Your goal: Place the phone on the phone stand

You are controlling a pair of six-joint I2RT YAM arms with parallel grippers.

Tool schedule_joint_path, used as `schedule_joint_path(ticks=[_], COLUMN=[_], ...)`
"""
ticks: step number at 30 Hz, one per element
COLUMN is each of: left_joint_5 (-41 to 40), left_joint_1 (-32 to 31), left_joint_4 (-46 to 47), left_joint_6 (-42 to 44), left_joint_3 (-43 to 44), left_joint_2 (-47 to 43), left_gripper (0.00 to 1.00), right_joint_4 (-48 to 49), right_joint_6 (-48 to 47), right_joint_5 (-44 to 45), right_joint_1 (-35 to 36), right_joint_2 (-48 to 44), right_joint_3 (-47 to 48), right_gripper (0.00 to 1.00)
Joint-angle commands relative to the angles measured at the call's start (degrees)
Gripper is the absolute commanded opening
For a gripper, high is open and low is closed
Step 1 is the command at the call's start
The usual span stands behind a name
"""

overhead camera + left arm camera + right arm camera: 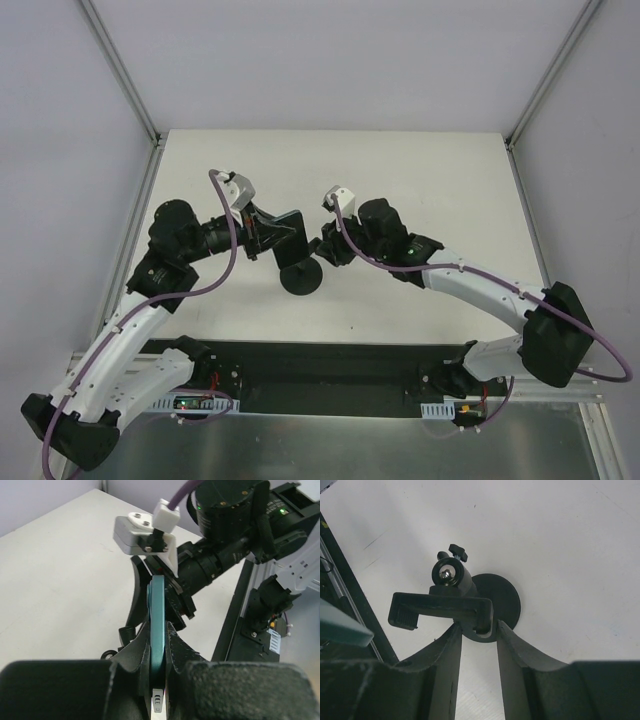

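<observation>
Left arm (115, 345) and right arm (472, 281): white link shells between black joint housings. A purple cable (181, 497) runs to each wrist's pale camera block (133, 532), fastened with screws. Green lights (199, 508) mark the black motors; fingers (440, 665) are matte black.

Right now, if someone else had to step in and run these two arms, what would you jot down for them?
Left gripper: shut on the thin flat phone with a teal edge, held beside the stand's cradle, not yet in it.
Right gripper: fingers closing around one end of the cradle on the all-black phone stand with a round disc base, which stands upright on the white table.
Done: phone is in hand, stand looks nearly steadied.
Left: set the phone into the cradle, then let go with both.
</observation>
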Motion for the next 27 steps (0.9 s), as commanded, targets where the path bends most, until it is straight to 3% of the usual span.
schedule_joint_path(ticks=[1,6,8,10,12,22,27], left_joint_5=[7.04,11.95,14.33,15.31,16.01,17.16,22.24], left_joint_1=[-0.02,0.07,-0.02,-0.36,-0.72,-2.83,-2.83], left_joint_4=[6.81,14.53,24.53,32.79,40.72,42.85,43.73], left_joint_6=[1.35,-1.37,-5.32,-9.96,-11.31,-4.82,-2.61], left_joint_3=[-0.20,-3.63,-7.14,-11.17,-12.68,-11.55,-10.94], left_joint_2=[-0.52,0.80,1.59,3.34,5.88,14.86,19.16], left_gripper=[0.00,0.00,0.00,0.00,0.00,0.00,0.00], right_joint_4=[3.93,4.02,3.59,2.88,2.35,2.70,3.50], right_joint_6=[-1.19,-2.06,-2.41,-3.03,-3.47,-4.00,-4.35], right_joint_5=[-0.03,-0.91,-2.04,-3.01,-4.16,-9.51,-14.43], right_joint_1=[0.18,0.36,0.27,0.18,0.18,0.01,-0.43], right_joint_2=[1.04,2.00,2.09,2.44,2.79,3.50,3.41], right_joint_3=[3.62,4.41,4.50,4.93,5.02,5.64,5.46], right_gripper=[0.34,0.18,0.12,0.00,0.00,0.00,0.00])
